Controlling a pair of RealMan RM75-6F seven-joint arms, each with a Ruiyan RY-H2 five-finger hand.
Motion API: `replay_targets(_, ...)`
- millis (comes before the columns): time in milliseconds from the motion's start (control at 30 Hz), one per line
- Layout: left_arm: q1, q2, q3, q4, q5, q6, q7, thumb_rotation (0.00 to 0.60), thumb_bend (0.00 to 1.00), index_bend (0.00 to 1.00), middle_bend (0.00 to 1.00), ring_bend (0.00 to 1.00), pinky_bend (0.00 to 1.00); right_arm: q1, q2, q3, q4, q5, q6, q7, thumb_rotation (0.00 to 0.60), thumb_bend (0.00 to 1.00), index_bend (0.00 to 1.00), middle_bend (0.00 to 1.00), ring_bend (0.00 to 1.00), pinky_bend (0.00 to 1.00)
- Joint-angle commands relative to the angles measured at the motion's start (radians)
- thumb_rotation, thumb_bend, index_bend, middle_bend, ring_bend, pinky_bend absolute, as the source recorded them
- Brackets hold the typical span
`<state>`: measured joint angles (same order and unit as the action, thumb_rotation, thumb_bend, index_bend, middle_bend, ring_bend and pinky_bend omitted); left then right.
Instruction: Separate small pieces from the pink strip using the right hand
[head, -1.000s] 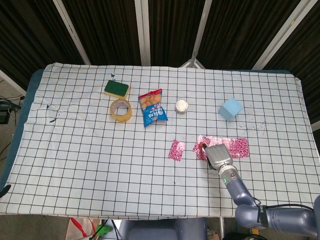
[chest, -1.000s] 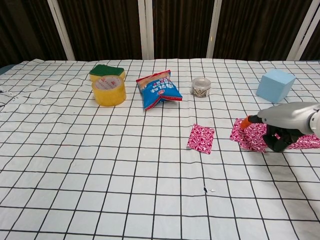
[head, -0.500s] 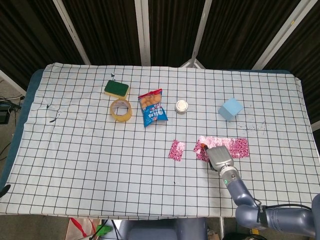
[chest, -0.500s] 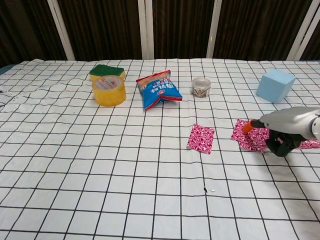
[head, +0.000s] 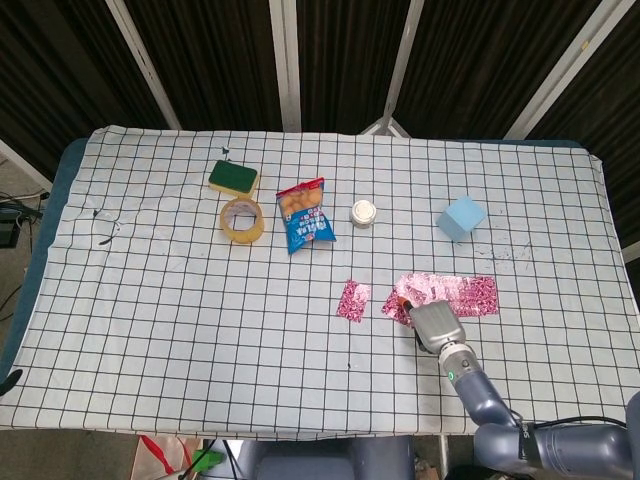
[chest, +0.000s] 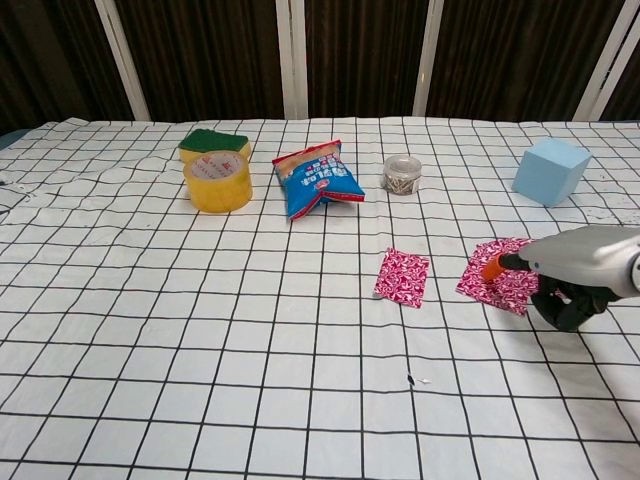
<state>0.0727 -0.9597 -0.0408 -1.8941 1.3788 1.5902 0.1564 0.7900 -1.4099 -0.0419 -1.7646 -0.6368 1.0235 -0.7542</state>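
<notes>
Presently, the contents, largest first. Counter (head: 150, 290), covered by a white cloth with a black grid, carrying all items.

Right robot hand (chest: 560, 272), grey, at the near right of the counter, one orange-tipped finger laid on the left end of the pink strip; whether it pinches the foil or only presses on it cannot be told from either view. Left robot hand: not in view.

Pink strip (head: 455, 291), patterned foil, lying flat near the right robot hand, its left end lifted and still joined to the rest under the finger. Judged very light, thin and limp, likely to slide on the cloth and to tear unevenly; best taken at the edge of an end segment, close to the seam, with the rest pinned down.

Blue snack bag (head: 305, 214), mid-counter. Light blue cube (head: 460, 217), far right. Yellow tape roll (head: 242, 219), with a green sponge (head: 233, 177) just beyond it. Separated pink piece (head: 353, 299), flat on the cloth, left of the strip and apart from it. Small round jar (head: 363, 212), right of the snack bag.
</notes>
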Motion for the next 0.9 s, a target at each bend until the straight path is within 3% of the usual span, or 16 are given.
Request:
replay_targets(33, -0.001, 0.000, 0.000, 0.001, -0.001, -0.001, -0.001, 0.600, 0.26, 0.16, 0.00, 0.00, 0.06, -0.004, 0.000, -0.007, -0.011, -0.006, 0.010, -0.005, 0.600, 0.76, 0.17, 0.80, 0.79, 0.49)
replay_targets(900, 0.000, -0.001, 0.004, -0.003, 0.005, 0.001, 0.006, 0.600, 0.26, 0.16, 0.00, 0.00, 0.06, -0.074, 0.075, -0.101, -0.153, -0.132, 0.092, -0.022, 0.600, 0.76, 0.19, 0.80, 0.79, 0.49)
